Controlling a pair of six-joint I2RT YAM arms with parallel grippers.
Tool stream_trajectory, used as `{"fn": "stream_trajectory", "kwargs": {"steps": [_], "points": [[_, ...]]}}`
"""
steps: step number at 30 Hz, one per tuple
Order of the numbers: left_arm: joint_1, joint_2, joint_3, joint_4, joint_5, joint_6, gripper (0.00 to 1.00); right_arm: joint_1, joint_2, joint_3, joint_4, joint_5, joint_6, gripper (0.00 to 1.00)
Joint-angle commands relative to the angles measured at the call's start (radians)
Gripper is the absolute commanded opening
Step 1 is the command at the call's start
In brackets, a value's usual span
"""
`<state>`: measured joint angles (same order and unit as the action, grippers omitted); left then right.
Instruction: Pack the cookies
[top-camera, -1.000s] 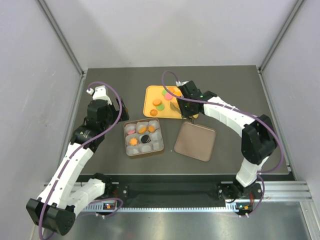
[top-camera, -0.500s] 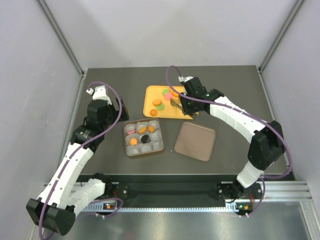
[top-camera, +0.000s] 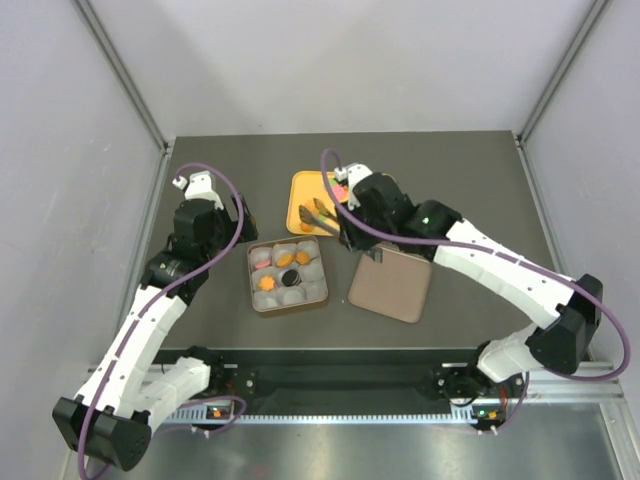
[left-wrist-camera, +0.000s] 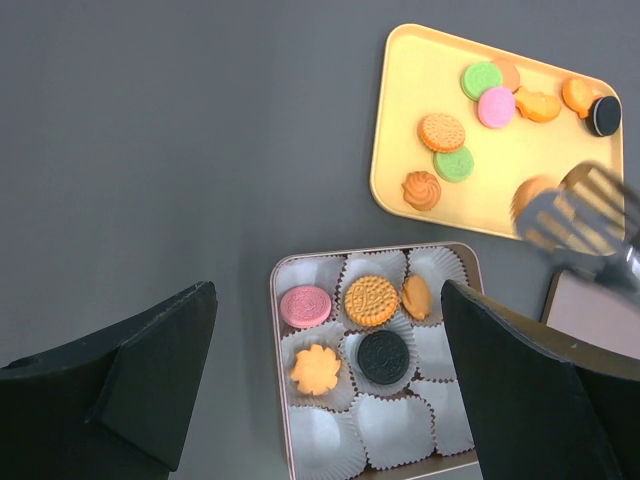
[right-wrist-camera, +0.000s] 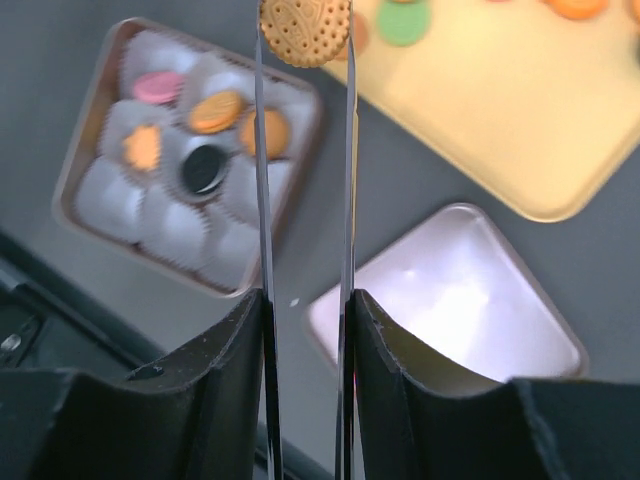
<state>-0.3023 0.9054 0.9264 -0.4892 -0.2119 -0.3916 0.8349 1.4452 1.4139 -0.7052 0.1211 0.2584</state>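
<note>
1. Since before, my right arm (top-camera: 480, 255) had swung left off the tray (top-camera: 300, 188); my left gripper (left-wrist-camera: 328, 330) hung spread, empty.
2. The box (left-wrist-camera: 276, 380) held five cookies (left-wrist-camera: 371, 300).
3. My right gripper (right-wrist-camera: 304, 55) pinched a tan cookie (right-wrist-camera: 305, 28) edgewise between tray and box; thin purchase risked dropping it outside the cups (left-wrist-camera: 400, 425).

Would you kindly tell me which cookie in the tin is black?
The black cookie at the tin's centre; the other four there are pink or orange.

Cookies (left-wrist-camera: 441, 131) are orange, pink, green and black, tray (left-wrist-camera: 395, 90) yellow, paper cups (left-wrist-camera: 390, 425) white, lid (top-camera: 390, 283) perhaps pinkish-brown.
</note>
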Motion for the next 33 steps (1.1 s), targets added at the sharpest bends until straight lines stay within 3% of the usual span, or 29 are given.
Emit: {"fn": "stream_trajectory", "kwargs": {"steps": [1,8,33], "points": [[0.005,-0.022,-0.004,0.055,0.011,-0.003,0.99,0.102,-0.055,-0.013,-0.008,0.048,0.056,0.29],[0.005,-0.025,-0.004,0.055,0.011,-0.003,0.99,0.213,-0.055,-0.081,-0.019,0.068,0.104,0.29],[0.008,-0.022,-0.004,0.055,0.016,-0.001,0.99,0.28,-0.012,-0.171,-0.002,0.081,0.133,0.31]]}}
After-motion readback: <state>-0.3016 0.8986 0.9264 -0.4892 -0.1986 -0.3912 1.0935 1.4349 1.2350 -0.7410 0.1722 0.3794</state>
